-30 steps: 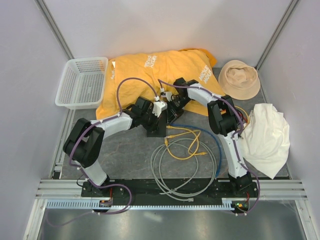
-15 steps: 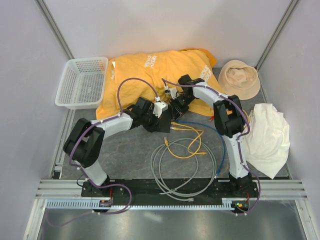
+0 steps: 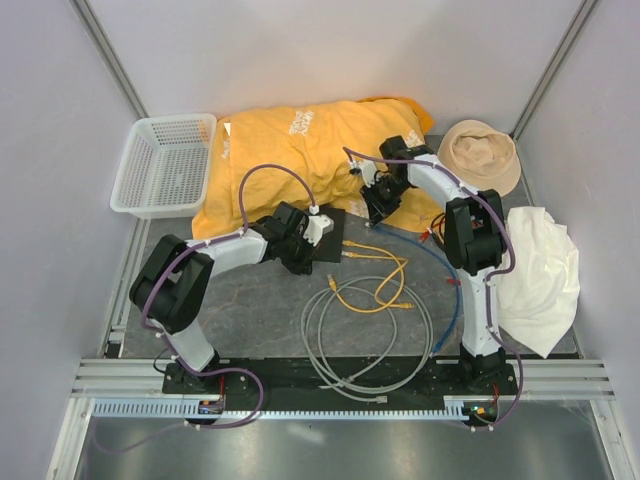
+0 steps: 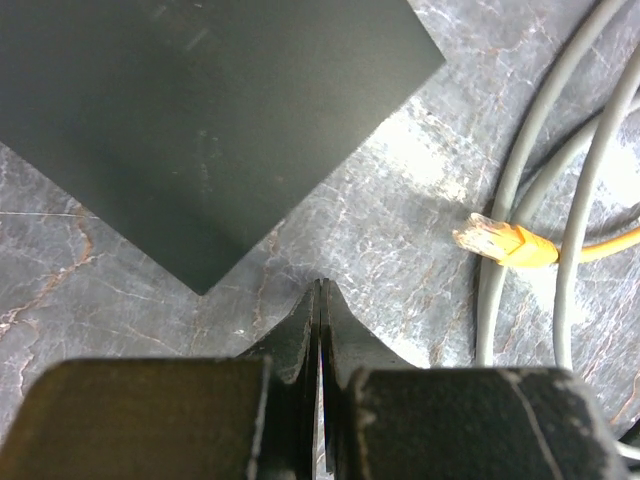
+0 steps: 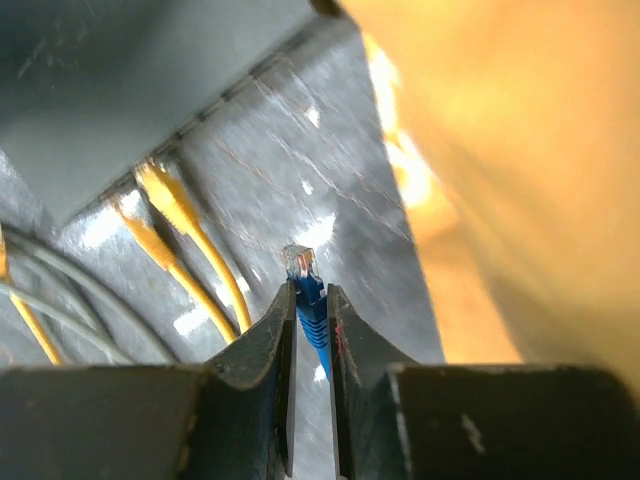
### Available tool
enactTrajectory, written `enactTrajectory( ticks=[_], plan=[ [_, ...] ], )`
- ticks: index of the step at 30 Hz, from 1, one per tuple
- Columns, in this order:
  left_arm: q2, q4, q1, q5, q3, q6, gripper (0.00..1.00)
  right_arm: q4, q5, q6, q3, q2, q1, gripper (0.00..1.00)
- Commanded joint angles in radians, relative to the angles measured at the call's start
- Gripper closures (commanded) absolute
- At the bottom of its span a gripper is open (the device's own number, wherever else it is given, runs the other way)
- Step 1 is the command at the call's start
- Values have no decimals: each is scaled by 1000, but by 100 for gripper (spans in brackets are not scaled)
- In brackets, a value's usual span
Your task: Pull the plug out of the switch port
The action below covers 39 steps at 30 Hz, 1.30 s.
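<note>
The blue plug (image 5: 301, 268), probably light, stiff and brittle at its clip, sits pinched by its boot in the right jaws, unplugged, at two o'clock of the switch (image 3: 329, 224); the left jaws are clenched empty.

The top camera looked steeply down from above and behind the arm bases, taking in the whole bench (image 3: 260, 300). Each wrist camera hung close over the bench, sighting past the left end effector (image 4: 320, 300) or the right end effector (image 5: 312, 300). All views shared the black switch (image 3: 330, 225) and yellow cables (image 3: 370, 275).
</note>
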Motion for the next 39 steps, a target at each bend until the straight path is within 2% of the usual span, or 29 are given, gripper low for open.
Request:
enactTrajectory(
  ticks=[1, 2, 5, 9, 12, 15, 19, 21, 24, 29, 31, 33, 36, 38, 39],
  plan=[
    [-44, 9, -20, -14, -27, 50, 99, -70, -50, -72, 183, -99, -76, 100],
    [-44, 9, -20, -14, -27, 52, 98, -85, -47, -89, 255, -117, -87, 100],
    [-44, 12, -25, -15, -19, 58, 98, -103, 6, -139, 335, -171, -136, 100],
    [-38, 12, -25, -25, 5, 62, 98, -99, 100, -237, 354, -249, -186, 100],
    [-34, 14, -28, -23, 13, 62, 98, -79, 242, -320, 337, -300, -214, 100],
    [-32, 20, -28, -14, 13, 56, 98, -12, 333, -345, 279, -334, -260, 100],
    [-26, 29, -30, -8, 11, 50, 99, 12, 324, -348, 190, -342, -295, 100],
    [-29, 32, -30, -9, 11, 52, 99, 45, 325, -351, 87, -348, -297, 100],
    [-37, 34, -33, -18, 10, 58, 98, 128, 411, -343, -55, -337, -298, 100],
    [-55, 32, -33, -26, -13, 68, 98, 88, 505, -316, -45, -214, -309, 100],
    [-60, 35, -34, -25, -24, 68, 98, 79, 531, -287, -28, -178, -311, 64],
    [-60, 35, -34, -26, -27, 68, 98, 82, 520, -262, -16, -174, -311, 41],
    [-60, 31, -34, -31, -19, 71, 99, 88, 422, -193, 10, -196, -311, 26],
    [-58, 26, -34, -31, -15, 73, 98, 40, 353, -115, 71, -193, -309, 25],
    [-58, 24, -34, -32, -10, 71, 98, 15, 248, -83, 98, -190, -308, 24]
  ],
)
